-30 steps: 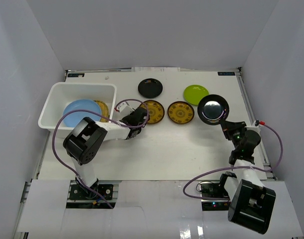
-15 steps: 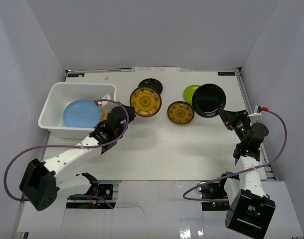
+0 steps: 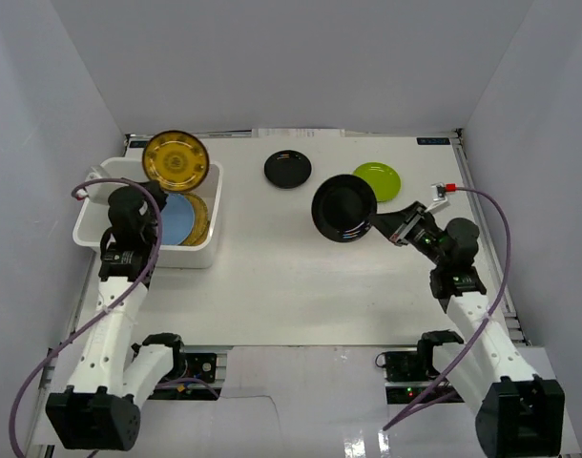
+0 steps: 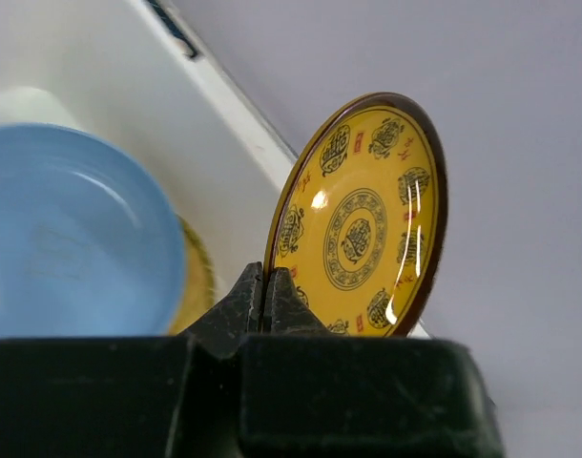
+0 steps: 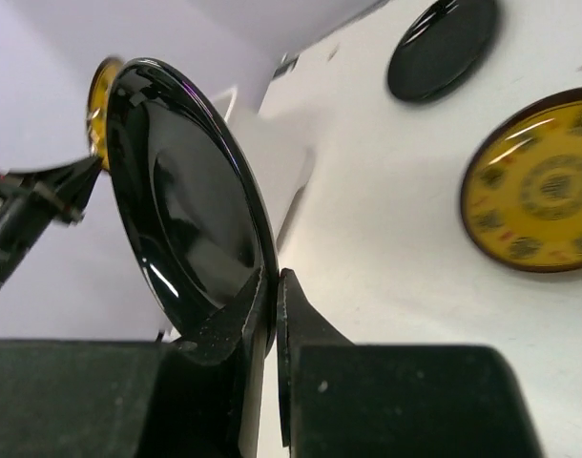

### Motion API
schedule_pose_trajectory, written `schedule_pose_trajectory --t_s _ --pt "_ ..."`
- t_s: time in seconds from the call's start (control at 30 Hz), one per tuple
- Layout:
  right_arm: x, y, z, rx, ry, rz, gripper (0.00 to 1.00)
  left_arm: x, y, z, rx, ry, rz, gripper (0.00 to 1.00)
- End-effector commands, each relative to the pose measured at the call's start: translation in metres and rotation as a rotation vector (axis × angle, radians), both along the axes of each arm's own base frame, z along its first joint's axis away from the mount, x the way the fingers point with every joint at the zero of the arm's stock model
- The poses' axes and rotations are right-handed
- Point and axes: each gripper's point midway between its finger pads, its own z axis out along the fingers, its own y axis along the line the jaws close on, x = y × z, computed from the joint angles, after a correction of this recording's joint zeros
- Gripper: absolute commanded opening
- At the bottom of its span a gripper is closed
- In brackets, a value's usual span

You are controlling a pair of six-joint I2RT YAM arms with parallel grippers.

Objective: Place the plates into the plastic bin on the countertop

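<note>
Bin (image 3: 191, 256), ten o'clock, holds blue plate (image 3: 179, 218) plus another. Left gripper (image 4: 269, 291) clamps yellow plate (image 3: 176, 159) above it; right gripper (image 5: 270, 296) clamps black plate (image 3: 343, 208). Green plate (image 3: 379, 181) and two others remain.

White arms (image 3: 110, 320), black joints (image 3: 129, 212), purple cables (image 3: 507, 250).

Pale grey walls (image 3: 291, 57) stand on three sides, and a small dark label (image 3: 146, 144) lies flat by the far-left corner
</note>
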Motion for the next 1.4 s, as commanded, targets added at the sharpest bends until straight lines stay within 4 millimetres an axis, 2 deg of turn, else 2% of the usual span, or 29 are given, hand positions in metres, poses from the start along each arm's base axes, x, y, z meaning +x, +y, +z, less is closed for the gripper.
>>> schedule_pose_trajectory --t_s 0.0,0.03,0.07,0.1,0.13,0.17,0.2,0.3,0.33,0.37,0.4,0.43,0.47,0.5,0.53,0.57,0.63,0.67,0.7,0.77,0.8,0.87,0.9,0.93,0.97,1.03,1.1,1.23,1.37 --pt "0.001 0.032 0.032 -0.046 -0.113 0.048 0.08 -0.003 0.026 -0.021 -0.026 0.093 -0.036 0.00" --pt "0.003 0.038 0.030 -0.050 -0.107 0.056 0.08 -0.005 0.044 -0.029 -0.034 0.105 0.013 0.00" --pt "0.006 0.042 0.039 -0.059 -0.131 0.054 0.08 -0.006 0.052 -0.035 -0.039 0.119 0.037 0.00" --pt "0.001 0.056 0.041 -0.065 -0.137 0.095 0.08 -0.006 0.057 -0.041 -0.040 0.138 0.050 0.00" --pt "0.006 0.064 0.046 -0.073 -0.139 0.104 0.08 -0.006 0.069 -0.058 -0.050 0.185 0.084 0.00" --pt "0.001 0.079 0.049 -0.086 -0.153 0.150 0.08 -0.006 0.075 -0.067 -0.056 0.214 0.103 0.00" --pt "0.006 0.089 0.042 -0.099 -0.131 0.167 0.08 -0.008 0.083 -0.086 -0.069 0.269 0.139 0.00" --pt "0.005 0.123 0.059 -0.110 -0.168 0.220 0.08 -0.009 0.090 -0.102 -0.074 0.299 0.171 0.00" --pt "0.012 0.135 0.049 -0.130 -0.141 0.226 0.08 -0.011 0.092 -0.108 -0.068 0.312 0.178 0.00" --pt "0.007 0.154 0.066 -0.120 -0.173 0.263 0.08 -0.011 0.092 -0.110 -0.065 0.315 0.178 0.00" --pt "0.009 0.164 0.068 -0.133 -0.182 0.277 0.08 -0.010 0.092 -0.111 -0.063 0.317 0.178 0.04" --pt "0.015 0.178 0.058 -0.154 -0.158 0.287 0.08 -0.010 0.092 -0.113 -0.056 0.325 0.170 0.25" --pt "0.011 0.193 0.070 -0.148 -0.179 0.312 0.08 -0.009 0.091 -0.113 -0.051 0.327 0.160 0.35" --pt "0.016 0.204 0.060 -0.168 -0.160 0.319 0.08 -0.009 0.090 -0.113 -0.050 0.329 0.150 0.53" --pt "0.016 0.212 0.059 -0.172 -0.157 0.330 0.08 -0.008 0.085 -0.113 -0.052 0.330 0.120 0.64" --pt "0.015 0.220 0.065 -0.170 -0.163 0.342 0.08 -0.007 0.081 -0.111 -0.044 0.322 0.092 0.72" --pt "0.021 0.231 0.052 -0.181 -0.131 0.352 0.08 -0.007 0.073 -0.106 -0.040 0.308 0.042 0.82" --pt "0.021 0.235 0.050 -0.183 -0.123 0.360 0.08 -0.007 0.064 -0.097 -0.029 0.282 -0.011 0.94" --pt "0.022 0.238 0.048 -0.184 -0.115 0.364 0.08 -0.009 0.060 -0.092 -0.027 0.272 -0.035 0.95" --pt "0.026 0.247 0.045 -0.186 -0.098 0.373 0.08 -0.013 0.042 -0.078 -0.034 0.234 -0.128 0.95" --pt "0.029 0.251 0.038 -0.195 -0.078 0.378 0.08 -0.018 0.034 -0.063 -0.023 0.179 -0.165 0.94" --pt "0.032 0.258 0.045 -0.188 -0.078 0.377 0.08 -0.025 0.018 -0.046 -0.019 0.112 -0.242 0.89" --pt "0.035 0.263 0.036 -0.198 -0.054 0.382 0.08 -0.035 0.001 -0.036 -0.020 0.067 -0.327 0.87" --pt "0.036 0.269 0.045 -0.187 -0.064 0.385 0.08 -0.040 -0.006 -0.033 -0.022 0.052 -0.365 0.86" --pt "0.038 0.274 0.040 -0.188 -0.050 0.387 0.08 -0.044 -0.013 -0.030 -0.024 0.037 -0.400 0.86" --pt "0.041 0.281 0.046 -0.179 -0.051 0.390 0.08 -0.056 -0.036 -0.027 -0.046 0.006 -0.526 0.86" --pt "0.042 0.287 0.042 -0.175 -0.033 0.398 0.08 -0.066 -0.055 -0.021 -0.064 -0.024 -0.643 0.85" --pt "0.040 0.294 0.041 -0.166 -0.022 0.412 0.08 -0.074 -0.070 -0.019 -0.046 -0.040 -0.755 0.81" --pt "0.035 0.298 0.042 -0.150 -0.019 0.435 0.08 -0.071 -0.069 -0.025 -0.039 -0.004 -0.768 0.75"
